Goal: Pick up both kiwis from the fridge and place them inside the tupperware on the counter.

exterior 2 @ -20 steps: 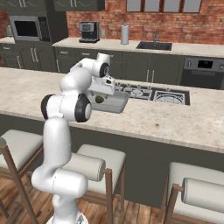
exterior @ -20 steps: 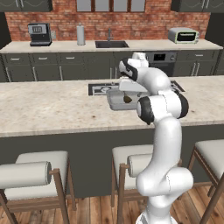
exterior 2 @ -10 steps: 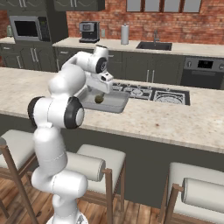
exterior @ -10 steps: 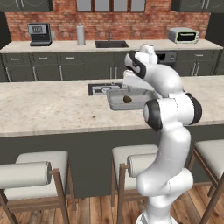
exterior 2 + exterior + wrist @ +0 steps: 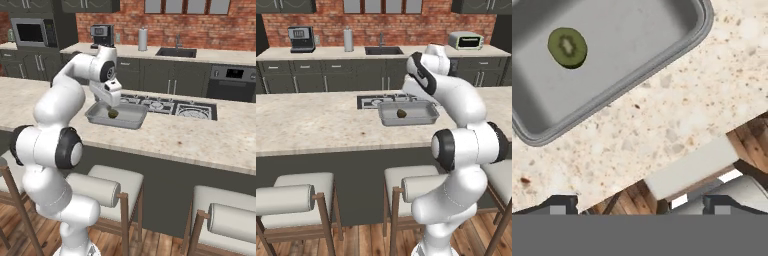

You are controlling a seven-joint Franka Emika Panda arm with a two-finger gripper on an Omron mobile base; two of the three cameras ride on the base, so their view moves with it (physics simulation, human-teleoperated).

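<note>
The long beige speckled stone counter (image 5: 316, 122) runs across the kitchen over a dark grey base, and everything here is placed against it. Behind the counter stands the back run of dark grey cabinets under a pale worktop (image 5: 331, 52), with a red brick wall above. On that worktop, seen from the left base view, sit a black coffee machine (image 5: 302, 40) toward the left end, a sink (image 5: 383, 50) near the middle and a pale toaster oven (image 5: 466, 40) toward the right end. On the near side of the counter, cushioned wooden stools (image 5: 298, 197) stand on a wooden floor.

The white robot arm (image 5: 461, 145) rises from the near side of the counter and bends over its top. A black cooktop with burners (image 5: 167, 106) is set into the counter's far half.

The shallow rectangular grey translucent tupperware tray (image 5: 428, 117) rests on the counter, touching or just beside the cooktop's near edge. In the hand view its rounded corner and flared rim (image 5: 612, 92) lie toward the upper left, with bare counter stone beside it.

The two-finger gripper (image 5: 111, 102) hangs over the counter on the near side of the tray, its fingers spread wide apart and holding nothing.

One small olive-brown kiwi (image 5: 401, 113) lies inside the tray on its floor, away from the walls; in the hand view it shows a green cut face (image 5: 567, 47). A second kiwi is nowhere to be made out on the counter.
</note>
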